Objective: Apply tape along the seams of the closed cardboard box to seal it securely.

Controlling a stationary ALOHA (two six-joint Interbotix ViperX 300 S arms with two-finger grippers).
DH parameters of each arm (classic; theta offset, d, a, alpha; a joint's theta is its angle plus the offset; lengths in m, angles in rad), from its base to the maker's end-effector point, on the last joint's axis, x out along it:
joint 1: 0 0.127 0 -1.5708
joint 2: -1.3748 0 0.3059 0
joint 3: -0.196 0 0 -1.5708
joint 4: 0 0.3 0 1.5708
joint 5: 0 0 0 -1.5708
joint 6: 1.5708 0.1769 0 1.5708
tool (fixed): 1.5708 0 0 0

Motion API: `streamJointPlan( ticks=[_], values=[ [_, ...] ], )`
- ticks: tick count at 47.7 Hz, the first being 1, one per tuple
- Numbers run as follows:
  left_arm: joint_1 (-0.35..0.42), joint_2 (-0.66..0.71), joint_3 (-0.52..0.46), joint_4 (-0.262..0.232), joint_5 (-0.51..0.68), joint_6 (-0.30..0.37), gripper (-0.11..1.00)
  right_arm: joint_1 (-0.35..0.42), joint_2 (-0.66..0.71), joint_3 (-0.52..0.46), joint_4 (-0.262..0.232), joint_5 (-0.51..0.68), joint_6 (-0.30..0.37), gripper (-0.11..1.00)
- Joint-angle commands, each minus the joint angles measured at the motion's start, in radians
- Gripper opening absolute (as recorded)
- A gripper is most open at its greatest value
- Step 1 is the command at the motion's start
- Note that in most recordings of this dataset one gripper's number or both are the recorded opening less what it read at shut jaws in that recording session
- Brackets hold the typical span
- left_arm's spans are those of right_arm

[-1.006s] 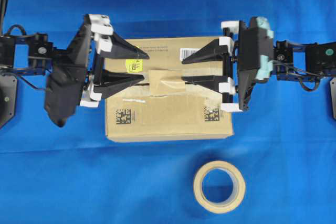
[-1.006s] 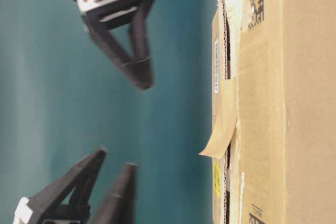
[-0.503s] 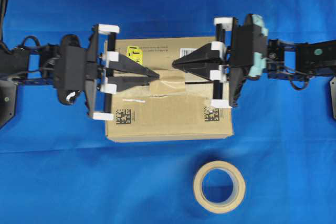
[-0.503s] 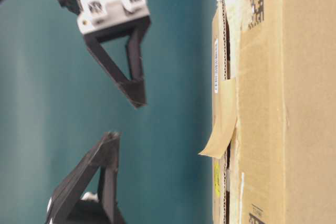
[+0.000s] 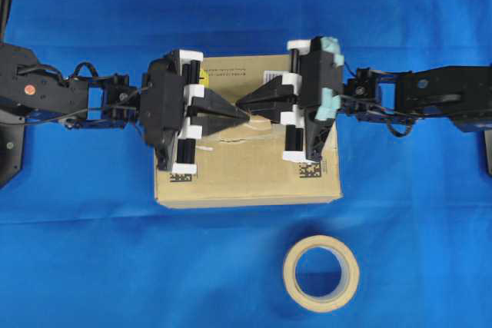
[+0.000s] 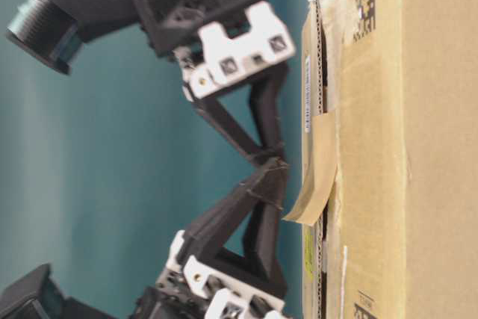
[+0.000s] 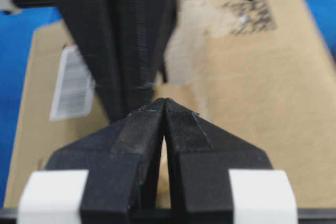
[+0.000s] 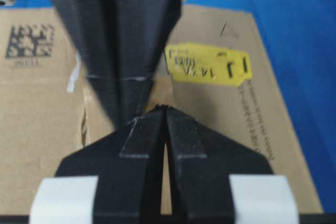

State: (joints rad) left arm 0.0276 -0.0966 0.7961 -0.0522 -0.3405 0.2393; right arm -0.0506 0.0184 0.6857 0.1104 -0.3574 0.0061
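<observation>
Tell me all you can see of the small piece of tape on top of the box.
The tape is a small tan, papery piece lying across the seam at the middle of the cardboard box top. One end has lifted and curls away from the box; the other looks stuck down. From overhead the shut left gripper and right gripper mostly cover it, tips meeting just above.

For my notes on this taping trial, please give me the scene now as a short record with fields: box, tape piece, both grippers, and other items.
box: cardboard box closed, on the blue cloth
tape: small tan piece over the seam, one end curling off the box
left gripper: shut, tip above the tape, holding nothing
right gripper: shut, tip meeting the left one
contact with tape: cannot tell
other: tape roll lying in front of the box
</observation>
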Motion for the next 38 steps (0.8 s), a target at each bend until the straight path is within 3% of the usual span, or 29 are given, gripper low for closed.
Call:
streamJointPlan(
  ticks=[1, 38],
  values=[
    [0.017, -0.005, 0.008, -0.002, -0.009, -0.012, 0.0, 0.008, 0.005, -0.032, 0.009, -0.011, 0.002, 0.01],
    [0.031, 0.023, 0.112, -0.002, -0.023, -0.074, 0.0, 0.02, 0.043, 0.021, 0.106, 0.032, 0.002, 0.01]
  ],
)
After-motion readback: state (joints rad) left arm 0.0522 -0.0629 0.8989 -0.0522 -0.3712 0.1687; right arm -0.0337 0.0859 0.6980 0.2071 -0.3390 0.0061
